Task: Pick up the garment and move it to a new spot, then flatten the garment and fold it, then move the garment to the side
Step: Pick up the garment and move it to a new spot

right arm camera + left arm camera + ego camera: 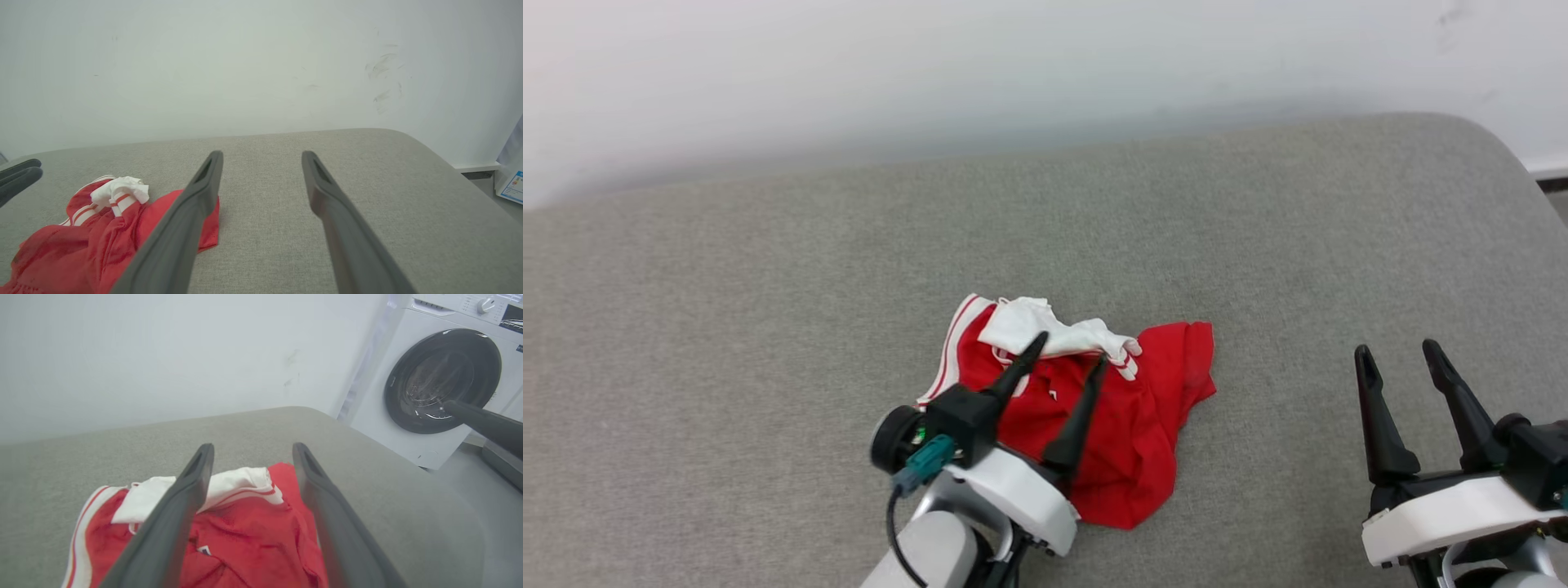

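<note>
1. Bottom centre of the head view: your left gripper (1067, 359) has its jaws spread wide with nothing pinched. Its fingers hang over the garment (1131, 433); they don't touch the cloth.
2. Lower right: your right gripper (1398, 353) is released too, over the bare grey cushion (768, 343) and well apart from the garment.
3. Frame centre, just past the left fingers: the garment lies in a crumpled heap, white sleeve bunched at its far edge, red body wrinkled nearer you.
4. Progress, my read: at best the pick-and-relocate step is done, though you can't confirm that from here. Flatten, fold and move-aside are all left.
5. Far: white wall (1013, 82) behind the cushion; washing machine (445, 375) at upper right of the left wrist view.
</note>
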Controlling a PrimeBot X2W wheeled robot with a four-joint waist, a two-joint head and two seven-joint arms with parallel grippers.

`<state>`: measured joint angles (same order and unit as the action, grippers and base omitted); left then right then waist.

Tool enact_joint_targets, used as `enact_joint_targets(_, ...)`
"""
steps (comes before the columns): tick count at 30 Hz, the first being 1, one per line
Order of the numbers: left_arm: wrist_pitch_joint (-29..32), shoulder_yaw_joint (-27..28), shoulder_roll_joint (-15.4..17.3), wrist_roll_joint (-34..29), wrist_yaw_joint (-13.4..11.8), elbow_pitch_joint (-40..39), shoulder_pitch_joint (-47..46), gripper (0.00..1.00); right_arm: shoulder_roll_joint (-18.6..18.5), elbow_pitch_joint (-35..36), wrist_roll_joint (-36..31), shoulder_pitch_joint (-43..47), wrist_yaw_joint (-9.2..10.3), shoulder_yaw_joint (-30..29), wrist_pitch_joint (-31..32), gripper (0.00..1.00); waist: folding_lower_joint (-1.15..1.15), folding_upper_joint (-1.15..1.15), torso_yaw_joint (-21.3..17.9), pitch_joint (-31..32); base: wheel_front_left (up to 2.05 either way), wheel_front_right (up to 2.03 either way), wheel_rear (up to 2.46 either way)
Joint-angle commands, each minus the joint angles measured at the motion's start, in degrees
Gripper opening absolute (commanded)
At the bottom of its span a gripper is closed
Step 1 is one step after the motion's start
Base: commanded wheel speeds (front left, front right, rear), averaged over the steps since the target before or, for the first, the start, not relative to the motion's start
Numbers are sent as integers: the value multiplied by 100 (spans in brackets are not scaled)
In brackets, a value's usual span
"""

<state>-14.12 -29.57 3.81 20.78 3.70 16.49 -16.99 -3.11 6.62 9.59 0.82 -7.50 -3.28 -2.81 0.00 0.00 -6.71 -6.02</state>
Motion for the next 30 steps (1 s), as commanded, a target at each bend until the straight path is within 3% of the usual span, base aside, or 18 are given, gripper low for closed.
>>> enact_joint_targets(1,-34,55,60,-27,-69,-60,96,100,17,22,-15,64,2,-14,30,100,0,0,82,104,0,0,0)
enact_joint_targets(15,-112,1287,578,-253,-837,-701,894,100,24,86,42,379,2,-5,347,100,0,0,256,363,0,0,0)
enact_joint_targets(21,-113,1743,667,-227,-927,-898,1337,100,24,134,1,444,2,15,415,100,0,0,292,497,0,0,0)
enact_joint_targets(30,-108,1939,658,-229,-862,-900,1651,100,25,212,-11,513,2,34,481,100,0,0,316,601,0,0,0)
